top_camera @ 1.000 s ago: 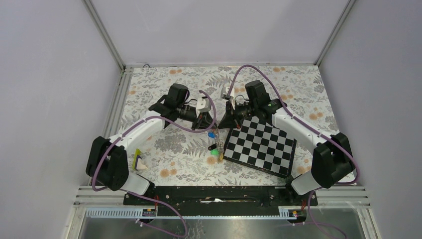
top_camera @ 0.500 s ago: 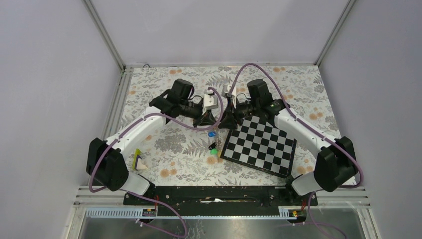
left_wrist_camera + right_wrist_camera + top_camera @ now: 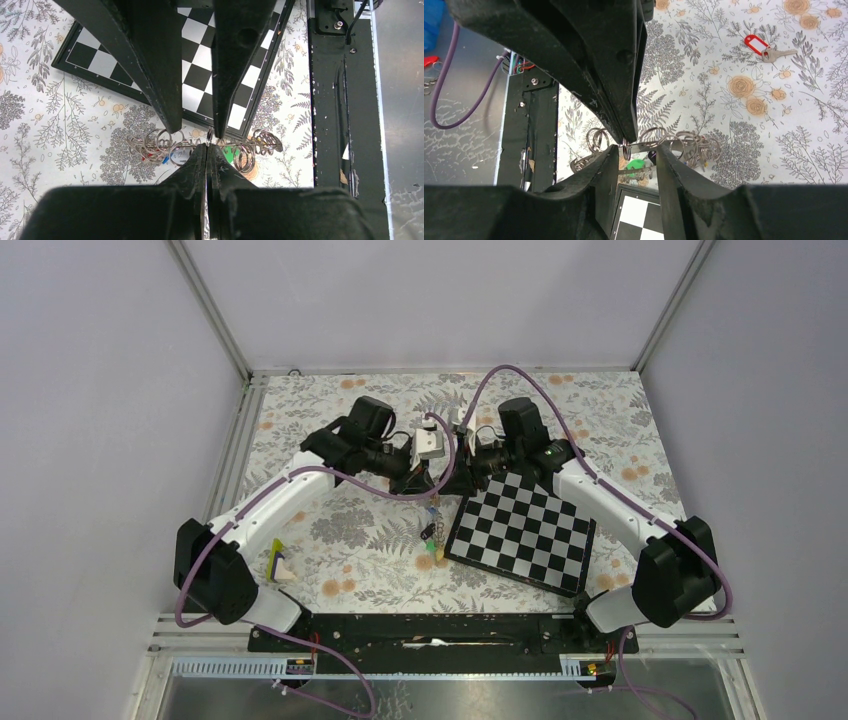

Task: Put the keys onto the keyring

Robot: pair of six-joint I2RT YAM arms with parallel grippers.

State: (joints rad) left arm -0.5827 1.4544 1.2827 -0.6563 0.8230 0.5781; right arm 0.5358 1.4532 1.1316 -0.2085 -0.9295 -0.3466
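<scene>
Left tool [image 3: 207,148]: its two fingers are pressed together, pinching the bunch of rings [image 3: 155,144] near its middle
Right tool [image 3: 636,152]: its fingers are spread apart, tip to tip with the left tool, and part of the bunch sits in the gap between them
Keys [image 3: 431,533]: they hang in the bunch under the two tools, just beside the left edge of the chessboard [image 3: 520,530]
Colour in the bunch: a green tag [image 3: 636,164] shows among the silver rings
Keyring: maybe one of the tangled rings, but I cannot tell which
Loose key: one key with a red tag [image 3: 756,44] lies flat on the flowered surface [image 3: 340,530], well apart from the bunch
In the way: from above, both tools cover the spot where the pinch is
Nearby: a small yellow and white thing [image 3: 279,566] lies near the left arm's base, and purple cables [image 3: 515,372] loop over the arms
</scene>
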